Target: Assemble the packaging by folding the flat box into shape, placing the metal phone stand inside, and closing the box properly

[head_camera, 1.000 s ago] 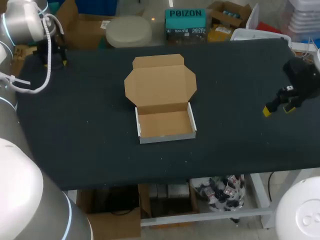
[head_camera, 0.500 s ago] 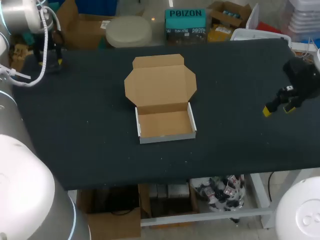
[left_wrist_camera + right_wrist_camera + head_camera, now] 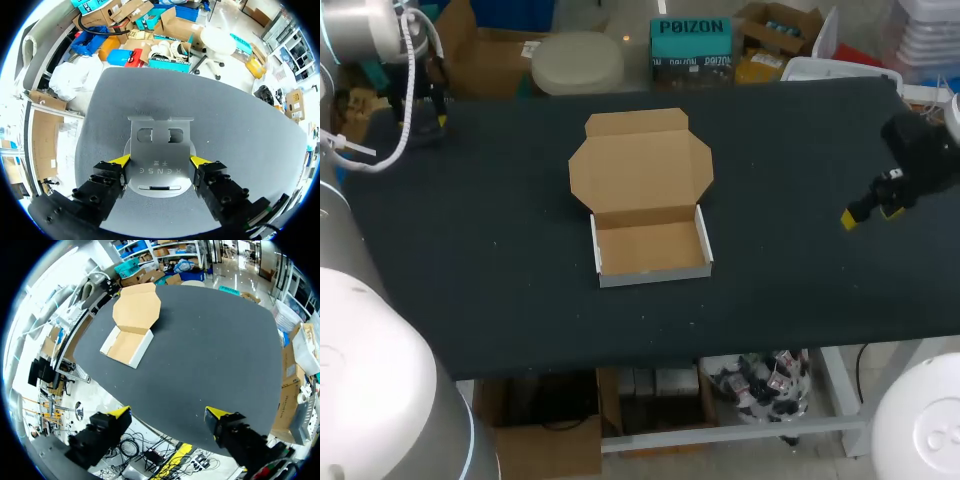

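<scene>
A cardboard box (image 3: 647, 200) lies mid-table with its white-walled tray (image 3: 651, 251) formed and its lid (image 3: 640, 160) spread flat behind. It also shows in the right wrist view as the box (image 3: 131, 327), far ahead of my right gripper (image 3: 167, 414), which is open and empty. That right gripper (image 3: 868, 212) hovers near the table's right edge. The metal phone stand (image 3: 160, 150), a silver plate with two holes, sits between the yellow tips of my left gripper (image 3: 160, 161), both touching its sides. My left gripper (image 3: 425, 112) is at the table's far left corner.
The black table (image 3: 500, 260) has bare surface all around the box. A white cable (image 3: 408, 110) hangs along my left arm near the far left corner.
My left arm has shifted slightly toward the far left with the stand between its fingers. My right gripper has barely moved. The box has not moved.
</scene>
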